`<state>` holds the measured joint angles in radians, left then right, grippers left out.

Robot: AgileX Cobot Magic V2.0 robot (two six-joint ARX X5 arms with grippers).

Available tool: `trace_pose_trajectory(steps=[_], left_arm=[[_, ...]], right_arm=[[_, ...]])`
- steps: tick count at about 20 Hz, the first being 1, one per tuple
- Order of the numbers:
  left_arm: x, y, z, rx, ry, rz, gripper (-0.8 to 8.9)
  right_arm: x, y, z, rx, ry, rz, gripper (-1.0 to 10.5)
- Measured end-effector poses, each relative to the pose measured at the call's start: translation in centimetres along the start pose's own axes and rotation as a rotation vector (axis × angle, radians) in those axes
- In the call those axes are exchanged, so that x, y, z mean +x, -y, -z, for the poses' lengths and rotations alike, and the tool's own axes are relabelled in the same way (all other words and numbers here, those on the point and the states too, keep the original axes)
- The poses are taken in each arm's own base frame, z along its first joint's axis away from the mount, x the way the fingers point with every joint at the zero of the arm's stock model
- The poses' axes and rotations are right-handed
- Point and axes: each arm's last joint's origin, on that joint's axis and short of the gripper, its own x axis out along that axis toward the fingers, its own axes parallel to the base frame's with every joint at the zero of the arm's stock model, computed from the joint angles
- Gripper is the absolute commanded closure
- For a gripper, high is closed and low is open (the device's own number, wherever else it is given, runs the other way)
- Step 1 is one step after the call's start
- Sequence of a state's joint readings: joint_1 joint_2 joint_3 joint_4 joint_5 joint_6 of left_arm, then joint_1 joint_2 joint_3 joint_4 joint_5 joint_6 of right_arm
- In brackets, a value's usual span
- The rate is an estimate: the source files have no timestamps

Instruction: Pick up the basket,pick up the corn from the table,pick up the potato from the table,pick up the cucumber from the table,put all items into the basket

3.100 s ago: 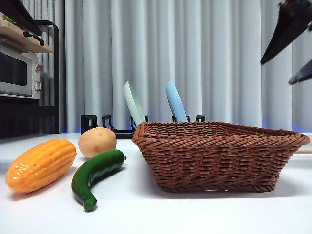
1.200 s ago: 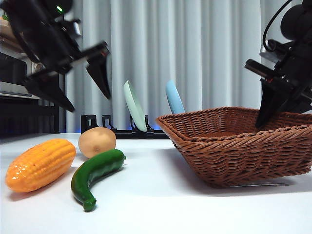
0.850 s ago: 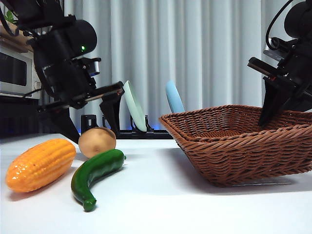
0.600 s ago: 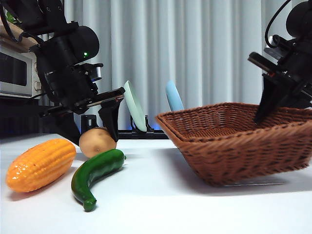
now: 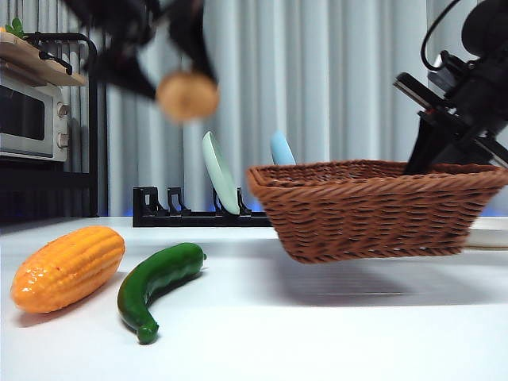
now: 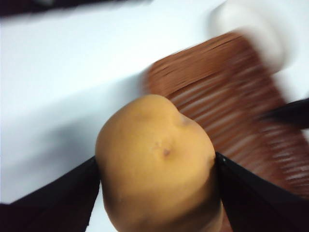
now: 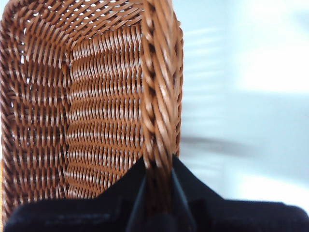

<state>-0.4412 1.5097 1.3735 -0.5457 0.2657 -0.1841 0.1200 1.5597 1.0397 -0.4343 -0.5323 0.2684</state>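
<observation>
Since half a second ago, the potato (image 5: pixel 187 96) has been lifted off the table (image 5: pixel 317 333) and is now seen blurred at the upper left of the front view, while the basket (image 5: pixel 373 210) has been raised level and clear of the tabletop at centre right. In the left wrist view the potato is clamped between the two jaws of the left gripper (image 6: pixel 157 193), which are closed against its sides, with the basket's weave below and beyond it. In the right wrist view the braided rim of the basket is pinched between the nearly closed jaws of the right gripper (image 7: pixel 158 169); in the front view that gripper is seen at the right edge, on the basket's right-hand rim. The corn (image 5: pixel 67 267) and the cucumber (image 5: pixel 159 282) are left lying side by side at the lower left, untouched. By the look of it, the basket pickup is done and the potato is on its way; nothing is seen inside the basket as far as can be told, so corn and cucumber remain.
</observation>
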Motion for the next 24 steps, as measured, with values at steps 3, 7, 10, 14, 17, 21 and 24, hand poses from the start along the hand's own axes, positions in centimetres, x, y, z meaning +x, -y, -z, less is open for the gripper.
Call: trace_pose_trajectory(steps=[3, 7, 10, 14, 17, 21, 24], left_arm=[[-1.3, 2.9, -0.4, 0.044, 0.039, 0.083, 8.22], [0.5, 5.4, 0.4, 0.084, 0.016, 0.077, 8.22], [1.9, 6.4, 1.0, 0.108, 0.003, 0.014, 8.22], [5.4, 5.6, 2.6, 0.097, -0.141, -0.029, 8.10], [7.0, 5.3, 3.7, 0.093, -0.224, -0.048, 3.34], [7.3, 5.3, 3.7, 0.093, -0.220, -0.046, 2.79], [7.3, 5.5, 3.5, 0.096, -0.205, -0.038, 2.79]], right_arm=[[1.0, -2.0, 0.2, -0.019, 0.004, -0.045, 9.6], [2.3, -4.8, 0.7, -0.048, 0.006, -0.119, 9.6], [2.8, -6.1, 1.2, -0.050, -0.020, -0.161, 9.6], [2.9, -6.4, 1.3, -0.035, -0.038, -0.199, 9.6], [2.9, -6.4, 1.3, -0.031, -0.037, -0.197, 9.6], [2.9, -6.4, 1.3, -0.031, -0.037, -0.196, 9.6], [2.8, -6.3, 1.3, -0.031, -0.036, -0.195, 9.6]])
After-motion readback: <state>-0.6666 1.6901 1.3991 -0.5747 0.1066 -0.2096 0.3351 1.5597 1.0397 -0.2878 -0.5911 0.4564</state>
